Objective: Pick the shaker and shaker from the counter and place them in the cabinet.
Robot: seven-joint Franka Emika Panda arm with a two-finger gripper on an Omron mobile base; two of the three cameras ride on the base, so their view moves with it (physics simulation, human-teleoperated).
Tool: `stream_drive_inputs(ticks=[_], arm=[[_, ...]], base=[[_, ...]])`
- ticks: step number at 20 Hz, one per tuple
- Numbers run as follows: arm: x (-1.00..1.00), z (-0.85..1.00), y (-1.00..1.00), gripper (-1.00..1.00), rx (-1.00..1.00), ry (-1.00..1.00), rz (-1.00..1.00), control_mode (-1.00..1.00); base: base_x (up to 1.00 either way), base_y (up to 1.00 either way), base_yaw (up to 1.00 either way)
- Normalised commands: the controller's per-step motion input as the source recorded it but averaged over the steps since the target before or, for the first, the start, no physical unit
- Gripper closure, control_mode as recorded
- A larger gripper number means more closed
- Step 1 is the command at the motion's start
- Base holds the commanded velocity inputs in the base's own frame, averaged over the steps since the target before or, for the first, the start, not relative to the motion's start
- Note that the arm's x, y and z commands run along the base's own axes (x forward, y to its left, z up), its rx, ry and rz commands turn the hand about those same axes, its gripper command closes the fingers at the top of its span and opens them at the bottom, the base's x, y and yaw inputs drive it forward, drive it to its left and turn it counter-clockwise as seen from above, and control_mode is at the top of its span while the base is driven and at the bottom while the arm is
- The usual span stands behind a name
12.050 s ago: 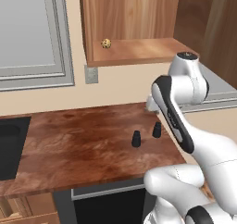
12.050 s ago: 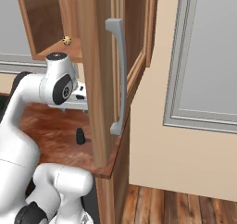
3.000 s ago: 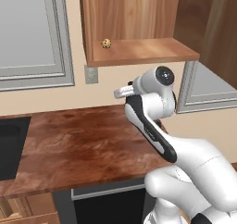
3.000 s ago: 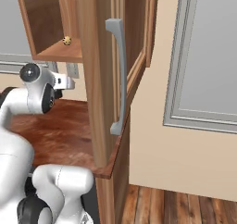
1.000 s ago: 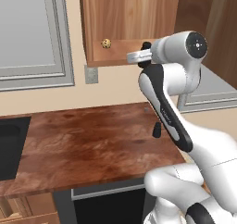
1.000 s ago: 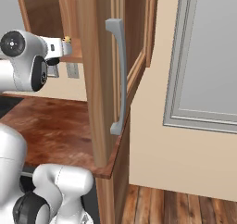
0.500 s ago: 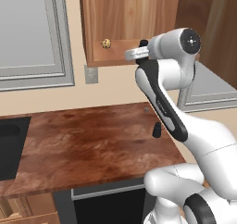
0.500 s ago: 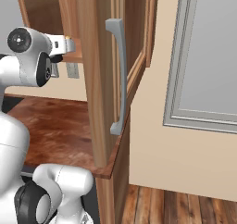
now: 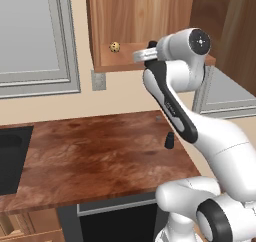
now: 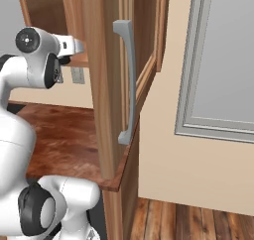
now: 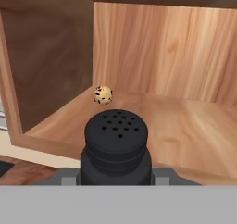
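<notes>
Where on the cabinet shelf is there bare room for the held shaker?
The shelf is bare from the speckled ball rightward to the back wall. Only that ball crowds the left rear corner. The gripper holds the shaker at the front edge.

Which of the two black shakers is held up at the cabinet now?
The shaker with the holed top, between the fingers in front of the cabinet shelf. The other shaker stands on the counter.

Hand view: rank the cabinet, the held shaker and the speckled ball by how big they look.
1. cabinet
2. shaker, clamped in the gripper; nearness to the camera inflates it
3. speckled ball
</notes>
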Motion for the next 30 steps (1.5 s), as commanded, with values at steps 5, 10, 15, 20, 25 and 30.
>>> stream_drive_inputs(ticks=[5,10,15,20,25,30], arm=[[0.17,0.00,0.00,1.00,0.00,0.00,0.00,-1.00],[0.20,0.00,0.00,1.00,-0.01,0.00,0.00,-1.00],[0.26,-0.08,-0.01,1.00,-0.01,0.00,0.00,-1.00],[0.23,-0.17,0.00,1.00,-0.01,0.00,0.00,-1.00],[0.17,-0.20,0.00,1.00,-0.02,0.00,0.00,-1.00],[0.13,-0.18,0.00,1.00,-0.01,0.00,0.00,-1.00]], base=[[0.00,0.00,0.00],[0.00,0.00,0.00],[0.00,0.00,0.00],[0.00,0.00,0.00],[0.00,0.00,0.00],[0.00,0.00,0.00]])
